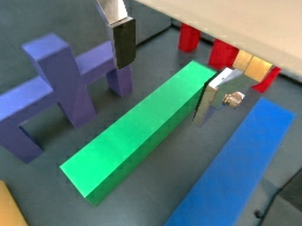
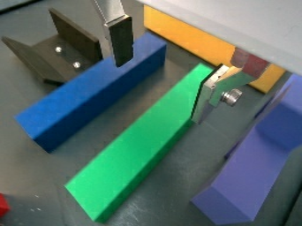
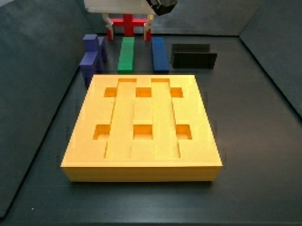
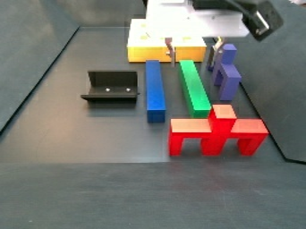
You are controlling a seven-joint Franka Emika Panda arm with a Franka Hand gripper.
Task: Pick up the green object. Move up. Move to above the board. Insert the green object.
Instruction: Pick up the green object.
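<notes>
Gripper low over the green object, fingers spread wide either side of its middle, nothing clamped; lined up w/ bar for pickup, board waits.

The pincer hangs over the middle of the green bar, one finger on each side of it, jaws apart. The blue bar lies just beside the green bar, parallel to it. The orange-yellow board is behind them. The red piece stands nearest, the purple piece beside, the fixture apart on the dark worktop.
</notes>
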